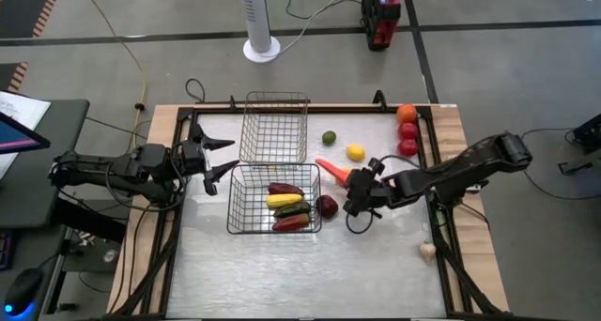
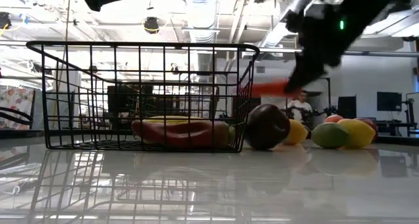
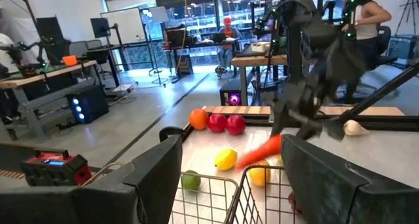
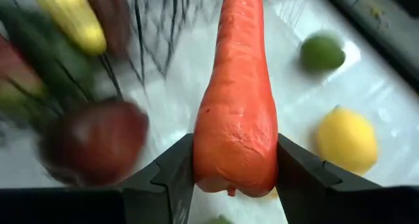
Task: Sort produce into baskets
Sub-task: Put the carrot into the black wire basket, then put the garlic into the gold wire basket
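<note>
My right gripper (image 1: 357, 185) is shut on an orange carrot (image 4: 236, 99) just right of the darker basket (image 1: 237, 208), which holds long red, yellow and green pieces (image 1: 286, 208). The silvery basket (image 1: 274, 127) stands behind it, its bottom on the table. A dark purple round piece (image 1: 326, 206) lies on the table against the darker basket's right side. A lime (image 1: 329, 137) and a lemon (image 1: 355, 152) lie farther back. My left gripper (image 1: 218, 157) hangs open left of the baskets. My right gripper pinches the carrot's thick end (image 4: 229, 175) between its two fingers (image 4: 171, 175). The fingers slant down from the table's right side, and the carrot runs on ahead of them, its thin tip (image 1: 321, 162) toward the baskets. The carrot (image 2: 265, 88) is lifted clear of the table.
An orange (image 1: 406, 113) and two red round pieces (image 1: 408, 139) line the table's far right edge. A small pale object (image 1: 429, 252) lies at the near right edge. The table's near half (image 1: 300, 274) is bare. People stand in the room beyond.
</note>
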Available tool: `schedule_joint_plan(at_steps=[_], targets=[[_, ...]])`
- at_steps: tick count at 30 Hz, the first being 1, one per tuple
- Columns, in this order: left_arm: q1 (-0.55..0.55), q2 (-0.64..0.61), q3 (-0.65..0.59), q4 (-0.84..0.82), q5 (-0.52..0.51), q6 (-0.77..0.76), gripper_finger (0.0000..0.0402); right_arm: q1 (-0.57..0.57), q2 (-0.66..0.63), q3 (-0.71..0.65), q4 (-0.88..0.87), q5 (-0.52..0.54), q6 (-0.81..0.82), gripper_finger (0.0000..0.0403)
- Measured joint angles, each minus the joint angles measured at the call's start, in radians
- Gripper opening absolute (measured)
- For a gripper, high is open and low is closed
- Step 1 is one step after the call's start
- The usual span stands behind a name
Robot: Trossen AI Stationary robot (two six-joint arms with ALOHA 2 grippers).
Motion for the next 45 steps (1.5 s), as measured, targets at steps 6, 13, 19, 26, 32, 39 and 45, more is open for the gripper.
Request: schedule_joint_plan(at_steps=[6,13,19,26,32,39,45], targets=[[0.0,0.0,0.0,0.008,0.0,0.0,0.0249,0.036,-0.052,0.104,0.065,0.024,-0.099,0.0202],[0.0,0.0,0.0,0.027,0.001,0.003,0.0249,0.055,0.104,0.246,0.244,-0.009,-0.289,0.0221],[0.0,0.0,0.0,0.022,0.001,0.003,0.0249,0.053,0.291,0.414,0.202,-0.05,-0.362,0.0223],[0.0,0.0,0.0,0.013,0.003,0.002,0.0249,0.02,0.392,0.546,0.081,-0.167,-0.31,0.0239],[0.0,0.0,0.0,0.005,0.005,0.0,0.0249,0.001,0.386,0.565,0.048,-0.194,-0.285,0.0272],[0.0,-0.008,0.0,-0.004,0.004,-0.005,0.0249,0.038,0.271,0.565,-0.153,-0.059,-0.199,0.0282],[0.0,-0.007,0.0,-0.005,0.005,-0.005,0.0249,0.088,0.214,0.565,-0.381,-0.006,-0.033,0.0282]])
